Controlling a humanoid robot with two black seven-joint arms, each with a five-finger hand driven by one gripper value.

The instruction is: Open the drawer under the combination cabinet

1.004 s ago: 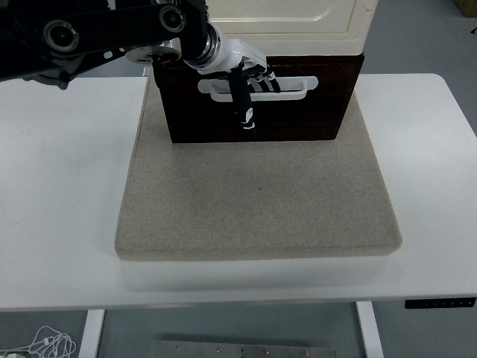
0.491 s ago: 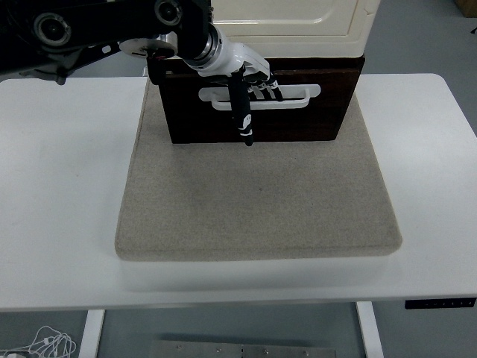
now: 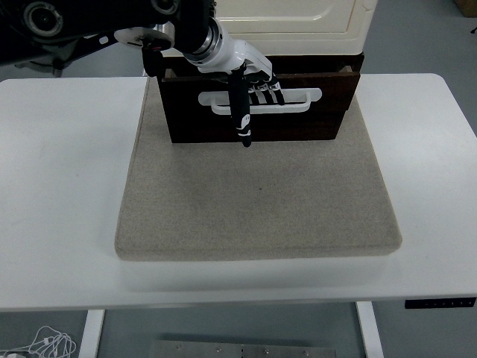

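Note:
A cream cabinet (image 3: pixel 291 16) stands at the back of the table on a dark brown drawer unit. The drawer (image 3: pixel 257 108) has a white handle (image 3: pixel 294 100) on its front and is pulled out a little, so a gap shows at its top edge. My left hand (image 3: pixel 250 82) comes in from the upper left. Its fingers (image 3: pixel 268 91) are hooked into the handle and the thumb points down over the drawer front. My right arm is out of view.
The cabinet stands on a beige mat (image 3: pixel 257 198) that covers the middle of the white table (image 3: pixel 59 186). The mat's front part is bare. A table control panel (image 3: pixel 440 303) sits at the near right edge.
My left hand has pulled the handle toward me. The drawer front has slid forward a little and a gap has opened along its top.

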